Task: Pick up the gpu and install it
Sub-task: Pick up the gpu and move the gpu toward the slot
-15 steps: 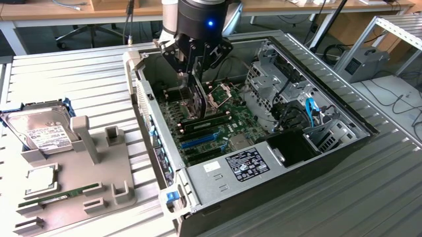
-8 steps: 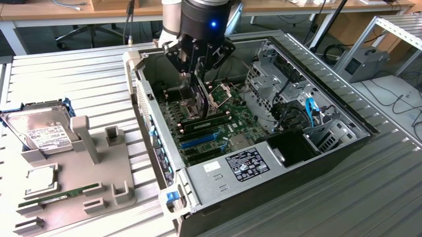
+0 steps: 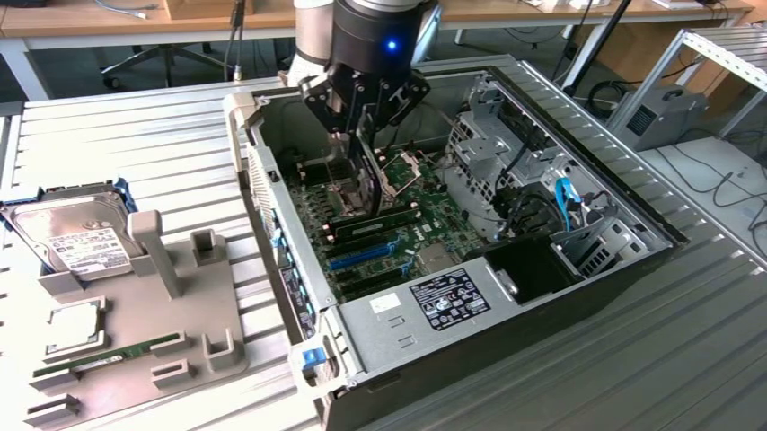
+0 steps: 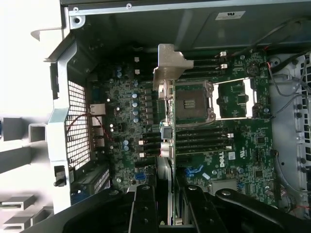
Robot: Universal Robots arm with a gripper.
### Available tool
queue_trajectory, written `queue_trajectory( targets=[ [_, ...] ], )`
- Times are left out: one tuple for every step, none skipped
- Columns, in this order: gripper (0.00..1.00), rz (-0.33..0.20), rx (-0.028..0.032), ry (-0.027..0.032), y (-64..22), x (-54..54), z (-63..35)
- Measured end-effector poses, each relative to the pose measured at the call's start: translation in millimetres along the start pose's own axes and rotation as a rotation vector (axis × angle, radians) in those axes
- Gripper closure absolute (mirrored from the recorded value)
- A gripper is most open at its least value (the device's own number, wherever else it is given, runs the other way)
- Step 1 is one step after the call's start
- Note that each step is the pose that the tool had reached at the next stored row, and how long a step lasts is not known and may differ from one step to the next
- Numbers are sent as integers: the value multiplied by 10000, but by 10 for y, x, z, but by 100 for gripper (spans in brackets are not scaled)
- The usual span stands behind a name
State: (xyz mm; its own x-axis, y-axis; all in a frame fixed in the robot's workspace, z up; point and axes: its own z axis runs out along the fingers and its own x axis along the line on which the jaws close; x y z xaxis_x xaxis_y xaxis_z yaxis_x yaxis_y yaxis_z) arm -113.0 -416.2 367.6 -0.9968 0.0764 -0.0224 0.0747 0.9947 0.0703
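My gripper (image 3: 363, 135) hangs inside the open computer case (image 3: 623, 269), shut on the gpu (image 3: 366, 180). The card is a thin dark board held on edge, upright, above the green motherboard (image 3: 414, 202). The wrist view looks down the gpu (image 4: 168, 126) edge-on, its silvery metal bracket (image 4: 170, 63) at the far end and the black fingers (image 4: 143, 204) clamped on both faces. The card's lower edge hovers over the board near the CPU socket (image 4: 192, 104). Whether it touches a slot I cannot tell.
Blue expansion slots (image 3: 365, 256) lie on the motherboard nearer the power supply (image 3: 444, 301). Drive cages and cables (image 3: 527, 180) fill the case's far side. On the exterior view's left, a grey fixture (image 3: 156, 269) holds a hard drive (image 3: 72, 238), a CPU (image 3: 72, 328) and a RAM stick (image 3: 108, 355).
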Motion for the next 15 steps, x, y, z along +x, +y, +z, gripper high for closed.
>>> queue_trajectory(
  targets=[
    [74, 0, 0, 0, 0, -3, 2],
    [74, 1, 0, 0, 0, -5, 3],
    [74, 0, 0, 0, 0, -8, 5],
    [74, 0, 0, 0, 0, -11, 6],
    [74, 0, 0, 0, 1, -15, 9],
    [74, 0, 0, 0, 1, -17, 10],
    [74, 0, 0, 0, 1, -21, 13],
    [74, 0, -1, 0, 1, -25, 16],
    [74, 0, -1, -1, 1, -28, 18],
    [74, 0, 0, -1, 1, -31, 20],
    [74, 0, -1, -1, 1, -33, 21],
    [74, 0, 0, 0, 1, -35, 23],
    [74, -1, 0, 0, 1, -38, 25],
    [74, -1, 0, 0, 1, -40, 26],
    [74, 0, 0, 0, 1, -42, 28]
  ],
)
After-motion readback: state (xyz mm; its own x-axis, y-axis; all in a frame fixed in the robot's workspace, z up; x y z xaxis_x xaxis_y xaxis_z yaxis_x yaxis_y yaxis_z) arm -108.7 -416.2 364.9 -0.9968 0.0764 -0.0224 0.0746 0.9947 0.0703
